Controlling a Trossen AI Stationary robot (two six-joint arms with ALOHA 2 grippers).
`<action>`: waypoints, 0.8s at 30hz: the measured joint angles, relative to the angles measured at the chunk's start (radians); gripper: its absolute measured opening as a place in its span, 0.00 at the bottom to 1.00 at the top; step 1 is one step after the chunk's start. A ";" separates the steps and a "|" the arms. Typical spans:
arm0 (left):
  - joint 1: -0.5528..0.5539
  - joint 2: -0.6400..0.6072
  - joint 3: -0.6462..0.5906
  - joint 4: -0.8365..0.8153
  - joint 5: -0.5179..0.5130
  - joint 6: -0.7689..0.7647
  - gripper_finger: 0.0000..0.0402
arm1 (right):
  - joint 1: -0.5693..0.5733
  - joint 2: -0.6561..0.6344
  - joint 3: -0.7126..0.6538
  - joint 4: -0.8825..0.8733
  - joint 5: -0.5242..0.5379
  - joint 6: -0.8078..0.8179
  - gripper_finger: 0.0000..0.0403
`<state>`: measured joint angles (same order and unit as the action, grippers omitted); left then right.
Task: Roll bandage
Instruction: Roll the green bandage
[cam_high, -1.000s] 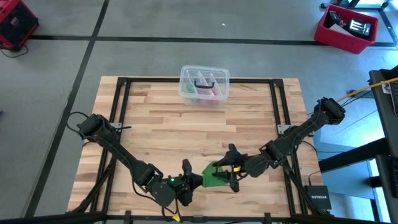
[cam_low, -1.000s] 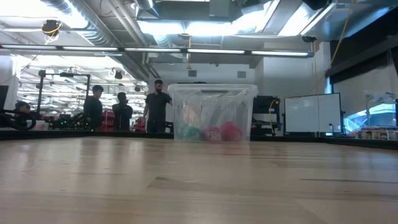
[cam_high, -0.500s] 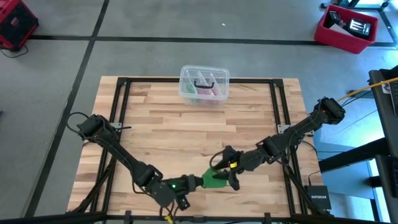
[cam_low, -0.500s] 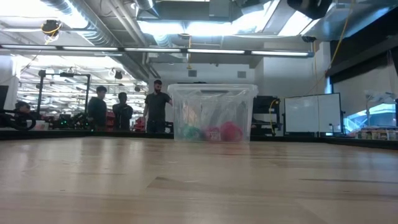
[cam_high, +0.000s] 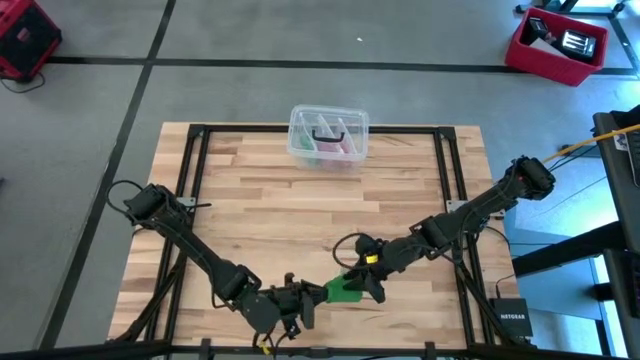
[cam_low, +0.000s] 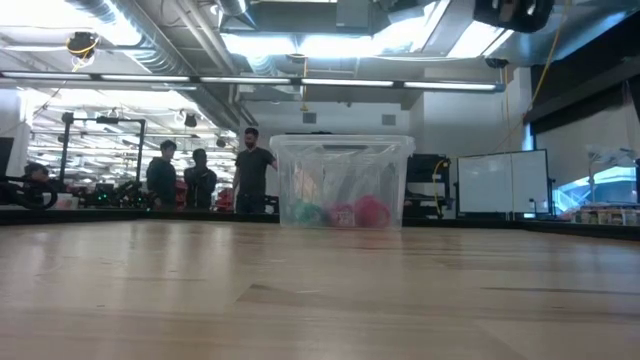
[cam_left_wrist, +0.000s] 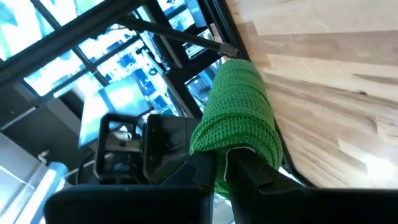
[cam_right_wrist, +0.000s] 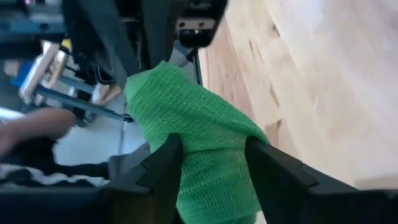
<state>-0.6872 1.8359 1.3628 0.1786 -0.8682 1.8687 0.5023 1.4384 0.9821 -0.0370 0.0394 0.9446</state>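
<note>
The bright green bandage (cam_high: 344, 289) hangs bunched into a short thick wad above the table's near edge, between my two grippers. My left gripper (cam_high: 314, 295) comes at it from the table's left and is shut on one end. My right gripper (cam_high: 362, 279) comes from the right, with its fingers around the other end. In the left wrist view the bandage (cam_left_wrist: 239, 118) bulges out past the fingertips. In the right wrist view the bandage (cam_right_wrist: 196, 134) fills the gap between the fingers. The low view shows neither gripper nor the bandage. My left gripper pinches the bandage's near end (cam_left_wrist: 219, 163) between its two fingers, about level, from the table's left. The wad bulges forward past the fingertips, several layers thick, clear of the table. My right gripper clasps the bandage's thick part (cam_right_wrist: 211, 171) between its two fingers (cam_right_wrist: 163, 171), which stand apart with the cloth filling the gap. The fingers slant down from the table's right. The cloth is lifted clear of the wood.
A clear plastic box (cam_high: 328, 136) with pink and dark items stands at the table's far edge, also the box (cam_low: 342, 180) in the low view. Black frame rails (cam_high: 196, 180) run along the table's left and right sides. People stand in the room beyond.
My left gripper has rolled about its own pointing line while staying in place, winding the bandage, which now looks shorter and more bunched. My right gripper has turned as well and edged slightly toward the table's left, keeping the bandage between its fingers.
</note>
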 joint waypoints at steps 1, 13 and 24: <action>0.000 0.000 0.000 -0.002 0.001 0.012 0.04 | -0.009 0.000 0.000 -0.010 -0.013 0.044 0.46; 0.001 0.000 0.000 -0.014 -0.001 0.024 0.04 | -0.097 0.000 0.000 -0.043 -0.192 0.261 0.46; 0.000 -0.004 0.002 -0.032 0.007 -0.187 0.04 | -0.131 0.002 -0.002 -0.018 -0.383 0.189 0.46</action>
<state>-0.6872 1.8320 1.3651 0.1467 -0.8616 1.6821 0.3714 1.4403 0.9802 -0.0553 -0.3440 1.1335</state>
